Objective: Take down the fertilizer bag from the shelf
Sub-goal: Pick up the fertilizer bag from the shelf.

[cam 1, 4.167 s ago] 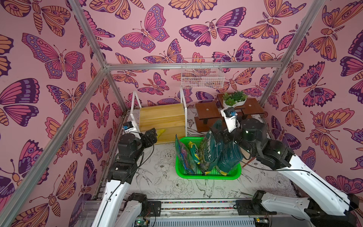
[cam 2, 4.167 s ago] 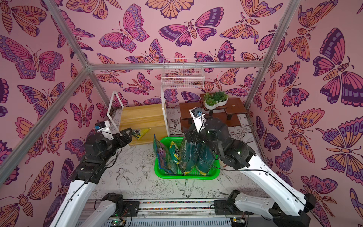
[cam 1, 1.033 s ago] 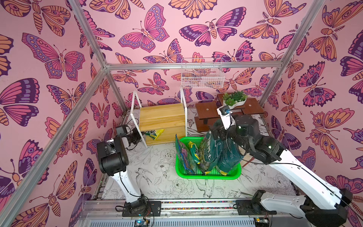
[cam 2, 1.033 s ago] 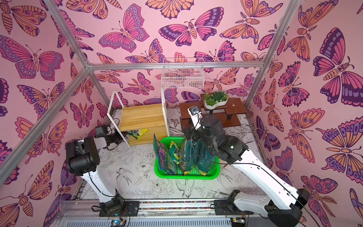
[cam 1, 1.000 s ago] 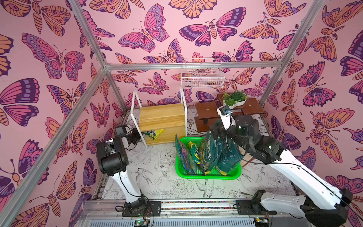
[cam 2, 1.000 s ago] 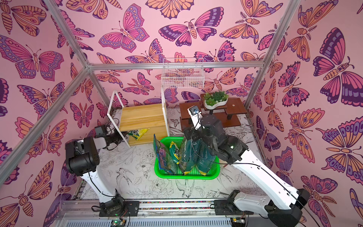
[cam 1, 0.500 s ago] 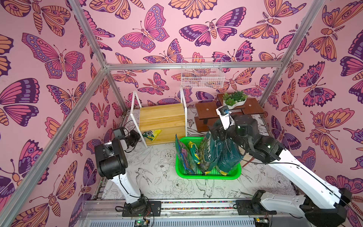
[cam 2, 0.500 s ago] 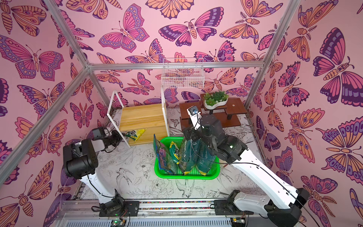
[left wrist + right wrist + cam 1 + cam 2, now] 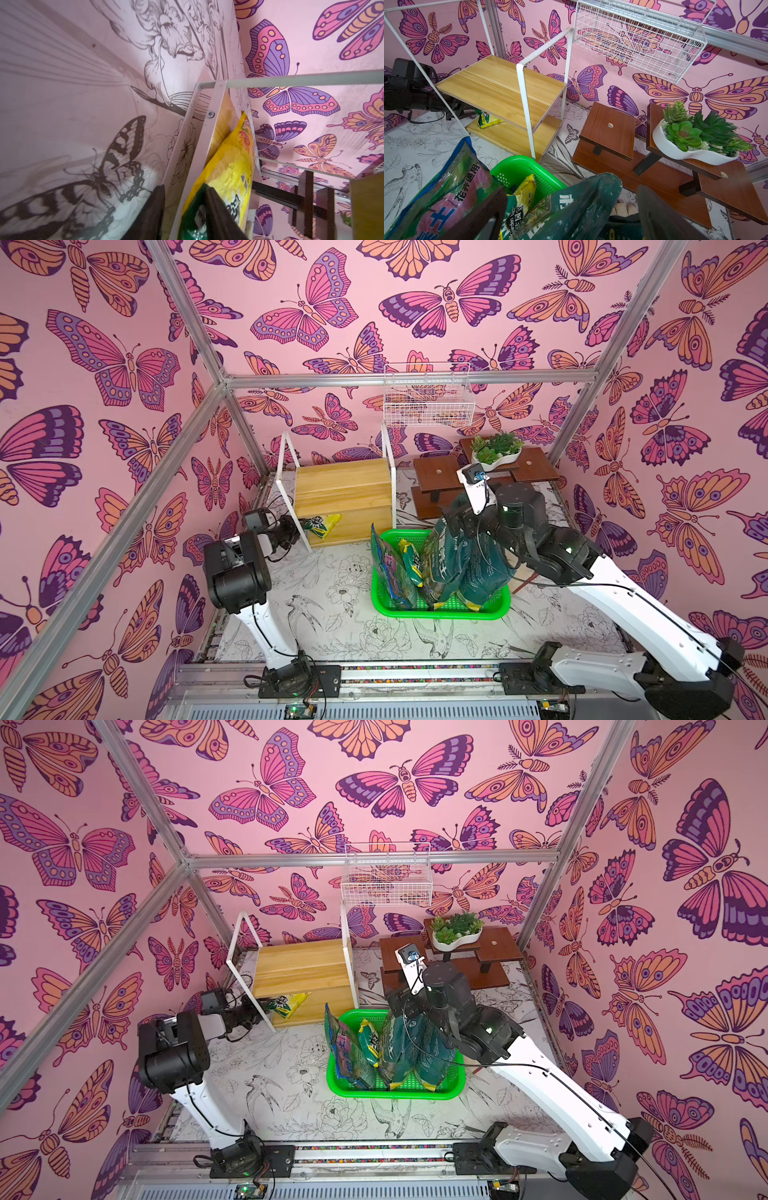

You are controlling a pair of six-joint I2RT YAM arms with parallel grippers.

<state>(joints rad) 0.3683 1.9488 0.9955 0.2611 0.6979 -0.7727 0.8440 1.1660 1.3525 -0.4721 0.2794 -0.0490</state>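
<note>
The fertilizer bag, yellow with a green end, lies on the lower board of the shelf at its left side. My left gripper reaches in from the left at that end. In the left wrist view its fingers stand apart, with the white shelf leg and the bag's green end between them. My right gripper hangs open over the green basket, a dark green bag top standing between its fingers.
The green basket holds several upright bags. A white wire basket hangs on the back wall. A dark brown stepped stand with a white succulent planter is at the back right. The shelf's top board is bare.
My left jaws have partly closed on the bag's end. The bag has slid slightly toward the shelf's left front edge. The right arm has barely moved.
</note>
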